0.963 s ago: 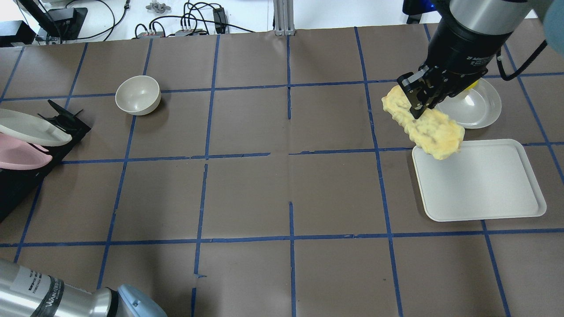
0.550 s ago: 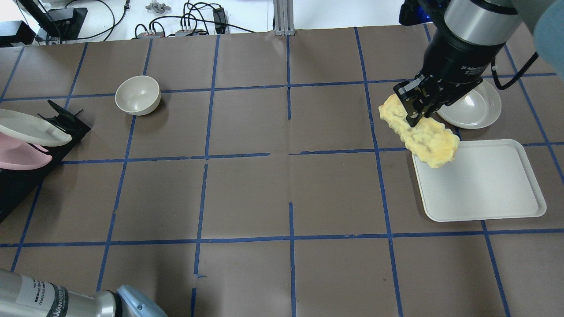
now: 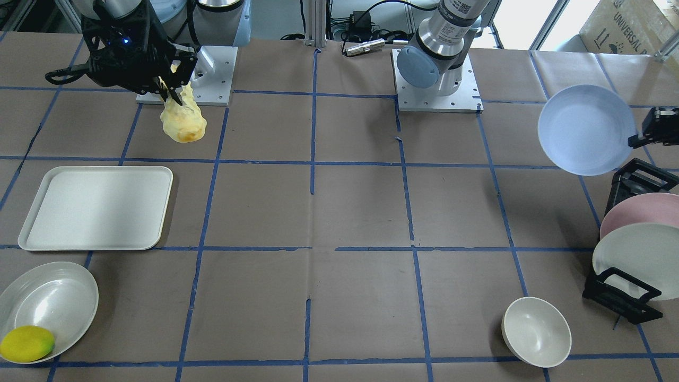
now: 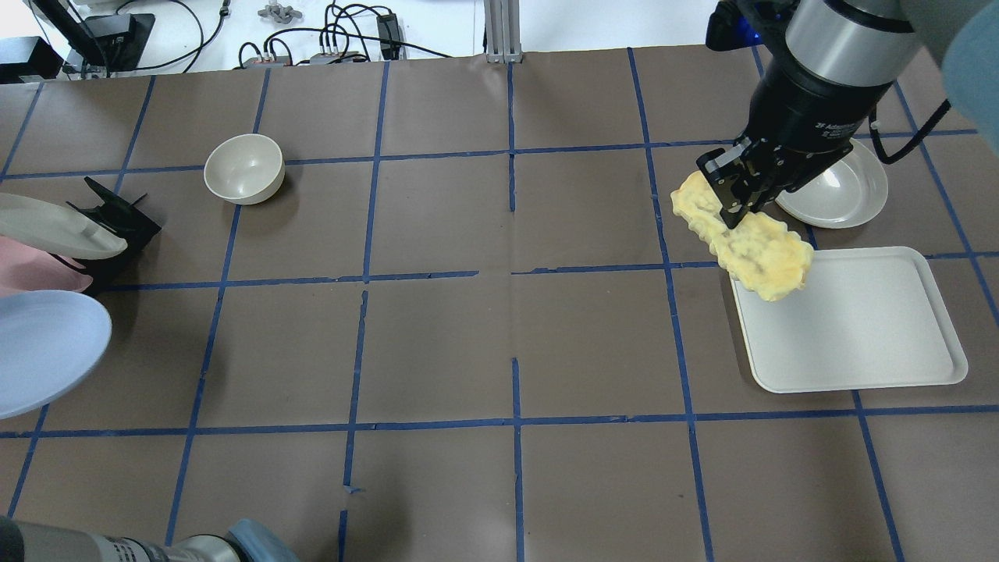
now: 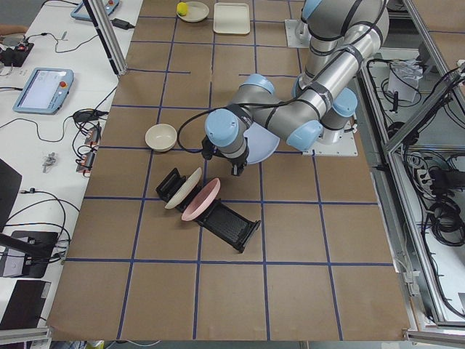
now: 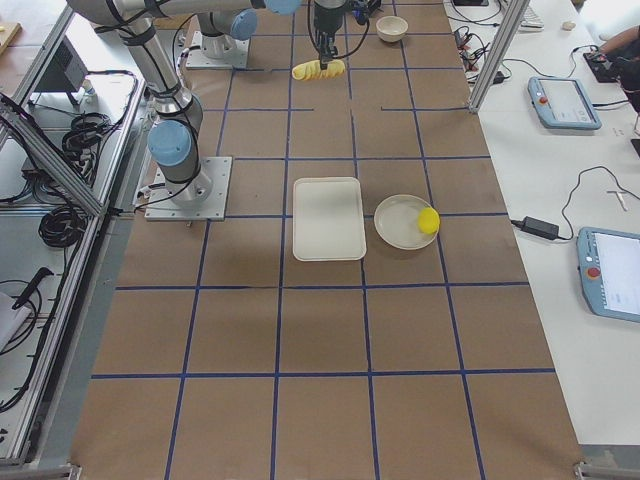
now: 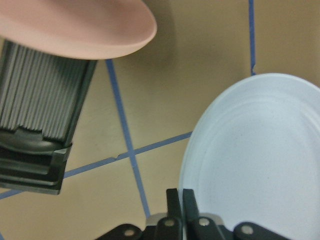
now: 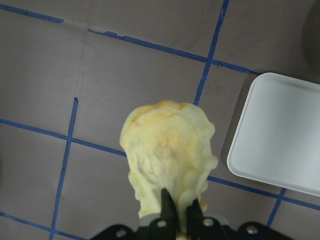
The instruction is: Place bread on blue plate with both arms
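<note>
My right gripper (image 4: 737, 204) is shut on the bread (image 4: 741, 238), a pale yellow ridged loaf, and holds it in the air near the white tray's corner. The bread hangs below the gripper in the front view (image 3: 182, 121) and shows in the middle of the right wrist view (image 8: 167, 160). My left gripper (image 7: 180, 197) is shut on the rim of the blue plate (image 7: 255, 165) and holds it lifted beside the plate rack. The blue plate shows at the left edge of the overhead view (image 4: 43, 350) and at the right of the front view (image 3: 586, 129).
A white tray (image 4: 851, 320) lies on the table's right. A white plate (image 3: 48, 305) behind it holds a yellow lemon (image 3: 26, 343). A black rack (image 3: 626, 295) holds a pink plate (image 3: 636, 211) and a white plate (image 3: 636, 257). A white bowl (image 4: 243, 168) stands nearby.
The blue plate has come into the overhead view at the left edge, held by my left gripper. The right gripper with the bread has barely moved.
</note>
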`<state>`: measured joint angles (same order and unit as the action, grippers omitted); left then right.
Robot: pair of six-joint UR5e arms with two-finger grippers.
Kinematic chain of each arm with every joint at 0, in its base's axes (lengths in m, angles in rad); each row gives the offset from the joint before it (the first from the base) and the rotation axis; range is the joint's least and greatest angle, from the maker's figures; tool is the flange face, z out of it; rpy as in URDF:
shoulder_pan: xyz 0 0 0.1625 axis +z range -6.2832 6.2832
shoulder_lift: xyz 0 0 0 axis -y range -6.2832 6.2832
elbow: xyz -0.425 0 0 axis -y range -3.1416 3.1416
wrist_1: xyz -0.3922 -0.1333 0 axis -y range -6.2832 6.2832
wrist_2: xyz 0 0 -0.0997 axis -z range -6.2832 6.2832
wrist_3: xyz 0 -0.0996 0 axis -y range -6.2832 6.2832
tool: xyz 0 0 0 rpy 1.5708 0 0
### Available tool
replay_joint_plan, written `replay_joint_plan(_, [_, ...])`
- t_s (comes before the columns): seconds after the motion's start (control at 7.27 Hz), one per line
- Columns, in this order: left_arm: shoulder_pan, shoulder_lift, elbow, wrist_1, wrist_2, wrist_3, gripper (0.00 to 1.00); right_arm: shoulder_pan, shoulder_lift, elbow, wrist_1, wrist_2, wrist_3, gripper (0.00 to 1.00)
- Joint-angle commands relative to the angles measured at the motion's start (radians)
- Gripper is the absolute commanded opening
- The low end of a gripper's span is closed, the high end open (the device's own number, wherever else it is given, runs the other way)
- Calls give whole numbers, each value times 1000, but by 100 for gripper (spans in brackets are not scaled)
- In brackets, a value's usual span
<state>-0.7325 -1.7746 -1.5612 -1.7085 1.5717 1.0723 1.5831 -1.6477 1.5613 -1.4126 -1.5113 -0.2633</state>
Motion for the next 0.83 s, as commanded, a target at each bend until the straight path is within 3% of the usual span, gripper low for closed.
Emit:
replay_joint_plan(0.0, [-170, 40, -108, 61, -89, -163, 2, 0, 0, 0, 1, 0, -1, 20])
replay_joint_plan(0.14, [-250, 24, -121, 64, -102, -267, 2, 0, 0, 3, 0, 0, -4, 20])
replay_joint_plan(0.69, [-722, -37, -223, 370, -238, -893, 2, 0, 2, 36, -83, -3, 3, 21])
